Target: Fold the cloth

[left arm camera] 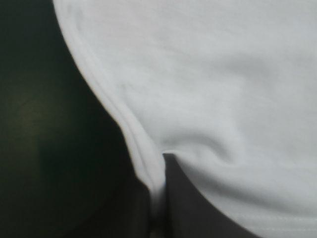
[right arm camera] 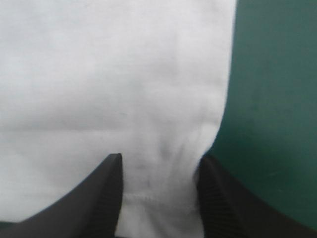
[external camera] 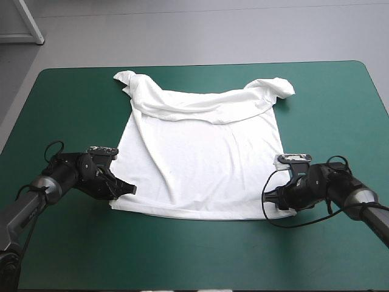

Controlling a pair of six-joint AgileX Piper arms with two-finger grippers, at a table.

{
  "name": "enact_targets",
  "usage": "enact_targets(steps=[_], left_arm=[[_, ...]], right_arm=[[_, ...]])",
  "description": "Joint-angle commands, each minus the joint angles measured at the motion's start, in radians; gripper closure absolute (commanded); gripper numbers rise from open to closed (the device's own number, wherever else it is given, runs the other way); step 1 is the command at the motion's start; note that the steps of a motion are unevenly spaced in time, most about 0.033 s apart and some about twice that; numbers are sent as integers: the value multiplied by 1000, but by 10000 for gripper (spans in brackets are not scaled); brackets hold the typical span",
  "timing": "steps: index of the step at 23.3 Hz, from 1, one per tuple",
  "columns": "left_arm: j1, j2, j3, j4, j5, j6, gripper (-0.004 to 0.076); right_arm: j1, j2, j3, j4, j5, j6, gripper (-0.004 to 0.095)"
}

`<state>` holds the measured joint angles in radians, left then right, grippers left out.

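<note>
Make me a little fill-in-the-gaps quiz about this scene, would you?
The T-shirt lying on the teal-green table is ___ in colour. The left gripper is ___ on its hem. The right gripper is ___, the hem between its fingers.
Missing words: white; shut; open.

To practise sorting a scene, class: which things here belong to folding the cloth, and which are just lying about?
Belongs to the job:
- T-shirt, spread out
- left pincer, shut on one near corner
- right pincer, open, astride the other near corner

Just there:
- only the teal-green cover underneath
</note>
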<state>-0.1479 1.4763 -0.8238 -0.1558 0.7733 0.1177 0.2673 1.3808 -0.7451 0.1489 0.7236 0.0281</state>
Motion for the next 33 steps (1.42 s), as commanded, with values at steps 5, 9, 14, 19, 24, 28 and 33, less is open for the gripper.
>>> enact_targets(steps=[5, 9, 14, 19, 24, 28, 33], left_arm=[[-5, 4, 10, -38, -23, 20, 733], [-5, -24, -9, -38, -74, 18, 733], [-5, -188, -258, -38, 18, 11, 733], [-5, -288, -610, -32, 110, 21, 733], [-5, -296, -852, 47, 120, 26, 733], [-5, -296, -1023, 113, 113, 26, 733], [-5, -296, -1201, 185, 100, 26, 733]], right_arm=[[119, 151, 3, -100, -93, 173, 925], [119, 93, -25, -97, -137, 183, 924], [119, -144, -237, -302, -48, 273, 908], [117, -220, -549, -301, -12, 163, 925], [117, -220, -782, -344, -8, 158, 927], [117, -220, -979, -392, -8, 149, 927], [117, -220, -1206, -430, -4, 114, 926]])
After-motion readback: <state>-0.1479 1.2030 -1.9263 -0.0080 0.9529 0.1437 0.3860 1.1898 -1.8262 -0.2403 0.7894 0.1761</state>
